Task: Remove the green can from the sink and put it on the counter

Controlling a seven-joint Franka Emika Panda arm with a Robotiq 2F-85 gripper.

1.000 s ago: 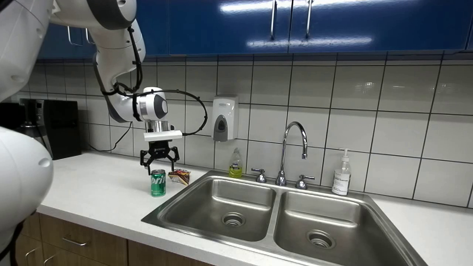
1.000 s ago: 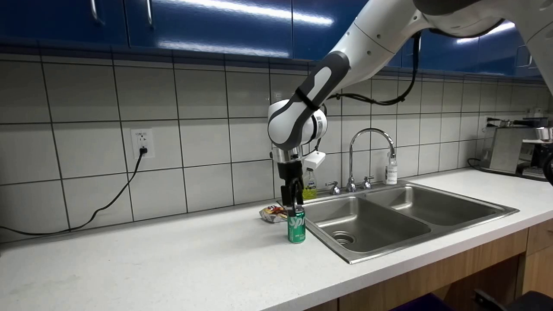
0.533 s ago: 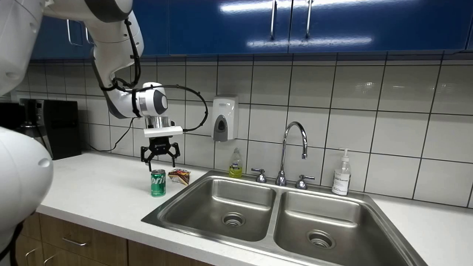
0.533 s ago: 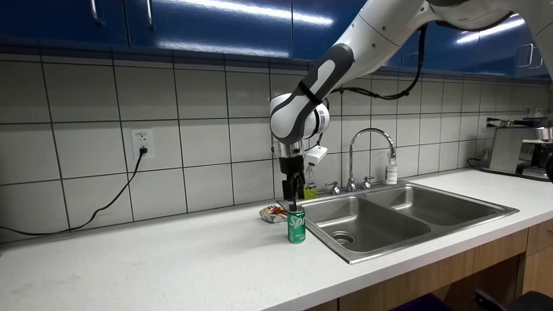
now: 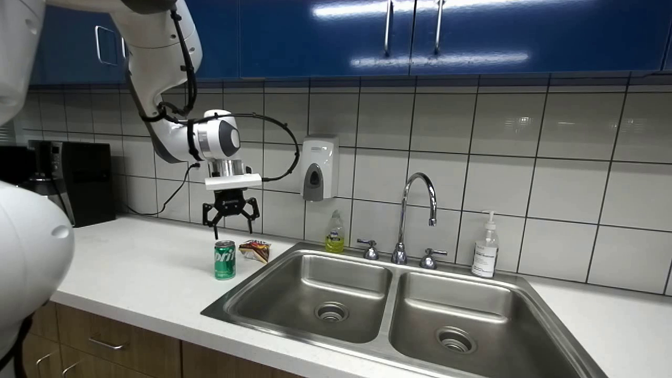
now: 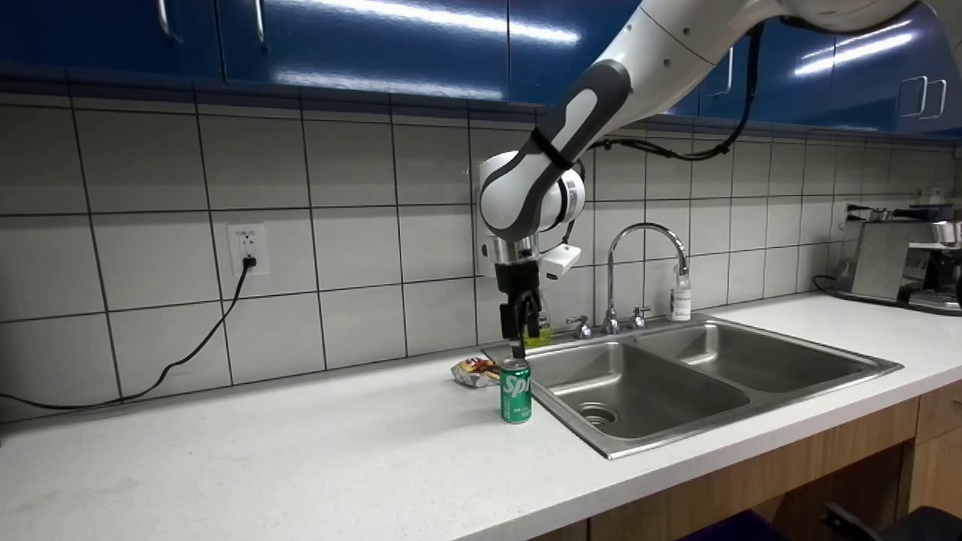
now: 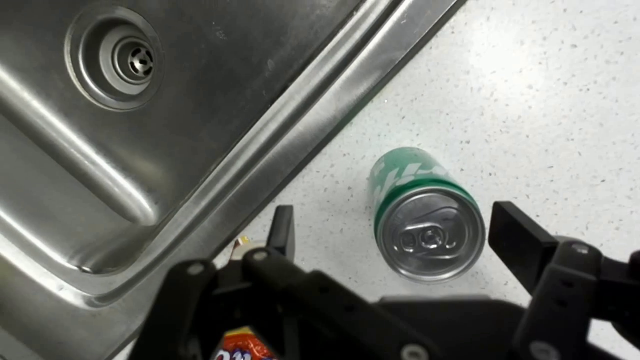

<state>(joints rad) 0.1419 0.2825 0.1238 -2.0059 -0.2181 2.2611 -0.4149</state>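
The green can (image 5: 224, 262) stands upright on the white counter (image 5: 152, 278), just beside the left basin of the steel sink (image 5: 389, 315). In an exterior view the can (image 6: 515, 394) shows white lettering and a silvery top, near the edge of the sink (image 6: 654, 391). My gripper (image 5: 233, 234) is open and empty, its fingertips above and slightly behind the can. In the wrist view the can's top (image 7: 431, 235) shows between the spread fingers of the gripper (image 7: 395, 227), closer to the right finger, with a gap on both sides. Both sink basins hold nothing visible.
A crumpled snack bag (image 5: 255, 251) lies behind the can. A yellow-green soap bottle (image 5: 335, 233), a chrome faucet (image 5: 403, 220) and a white pump bottle (image 5: 485, 252) stand at the sink's back edge. A soap dispenser (image 5: 319, 168) hangs on the tiles.
My gripper has risen from beside the can's top to above it, and shifted slightly right and toward the wall. It stays open. The can has not moved.
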